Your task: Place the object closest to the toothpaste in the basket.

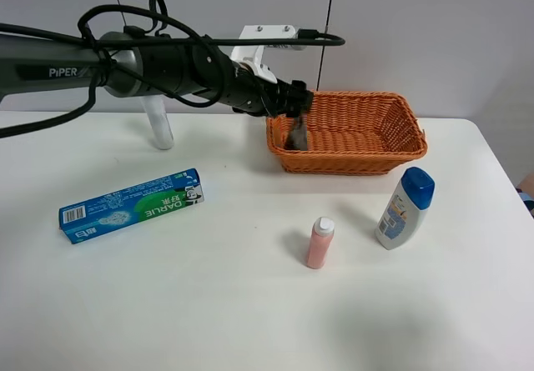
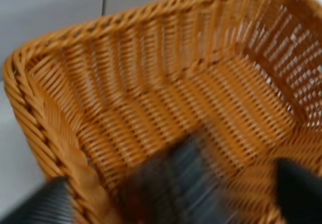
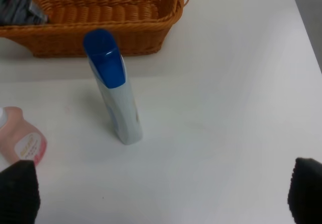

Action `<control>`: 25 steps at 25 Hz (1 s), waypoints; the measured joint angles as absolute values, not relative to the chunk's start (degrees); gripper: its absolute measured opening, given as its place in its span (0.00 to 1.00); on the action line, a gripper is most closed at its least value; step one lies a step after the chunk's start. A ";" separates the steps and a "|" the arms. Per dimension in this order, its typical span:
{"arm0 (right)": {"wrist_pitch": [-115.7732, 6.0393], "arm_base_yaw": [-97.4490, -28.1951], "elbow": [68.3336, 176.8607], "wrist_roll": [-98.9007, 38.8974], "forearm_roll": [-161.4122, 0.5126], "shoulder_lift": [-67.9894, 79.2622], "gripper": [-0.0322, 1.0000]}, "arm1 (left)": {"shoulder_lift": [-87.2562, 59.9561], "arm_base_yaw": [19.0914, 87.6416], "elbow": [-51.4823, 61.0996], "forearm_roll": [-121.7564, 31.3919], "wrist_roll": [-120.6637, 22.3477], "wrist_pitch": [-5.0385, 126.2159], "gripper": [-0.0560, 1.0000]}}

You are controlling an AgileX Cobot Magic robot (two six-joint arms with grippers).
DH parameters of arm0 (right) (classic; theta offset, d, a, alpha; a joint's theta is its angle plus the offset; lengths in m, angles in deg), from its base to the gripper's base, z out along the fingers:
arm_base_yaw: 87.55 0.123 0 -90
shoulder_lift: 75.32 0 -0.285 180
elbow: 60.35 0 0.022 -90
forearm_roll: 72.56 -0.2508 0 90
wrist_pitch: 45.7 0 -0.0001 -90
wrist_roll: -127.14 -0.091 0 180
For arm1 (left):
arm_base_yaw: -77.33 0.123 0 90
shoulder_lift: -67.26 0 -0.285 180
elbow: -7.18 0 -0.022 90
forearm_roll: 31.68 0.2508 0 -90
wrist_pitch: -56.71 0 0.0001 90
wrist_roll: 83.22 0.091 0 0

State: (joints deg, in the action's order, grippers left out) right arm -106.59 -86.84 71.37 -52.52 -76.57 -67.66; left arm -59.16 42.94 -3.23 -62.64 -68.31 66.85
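The blue-green toothpaste box (image 1: 132,205) lies on the white table at the left. My left gripper (image 1: 300,104) reaches over the left end of the orange wicker basket (image 1: 359,97). A dark grey object (image 1: 296,134) is just below it, inside the basket against the left wall. In the left wrist view the object (image 2: 171,183) is blurred between the two widely spread fingertips (image 2: 43,204), and the jaws are open. My right gripper (image 3: 161,189) is open and empty above the table near the bottles; it does not show in the exterior view.
A white bottle with a blue cap (image 1: 405,208) and a small pink bottle (image 1: 319,243) stand in front of the basket. A pale cylinder (image 1: 158,126) stands at the back left. The table's right edge (image 1: 501,171) is near.
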 joint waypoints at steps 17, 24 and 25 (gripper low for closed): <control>-106.59 -86.84 71.37 -52.52 -76.57 -67.66 0.99 | -21.43 53.76 -3.40 -38.68 -69.12 79.91 0.99; -106.59 -86.84 71.37 -52.52 -76.57 -67.66 0.99 | -6.79 71.65 -2.01 -31.68 -70.28 103.57 0.99; -106.59 -86.84 71.37 -52.52 -76.57 -67.66 0.99 | -4.67 74.37 -0.59 -31.68 -70.36 105.40 0.99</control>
State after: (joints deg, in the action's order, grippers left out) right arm -106.59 -86.84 71.37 -52.52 -76.57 -67.66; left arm -4.67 74.37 -0.59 -31.68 -70.36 105.40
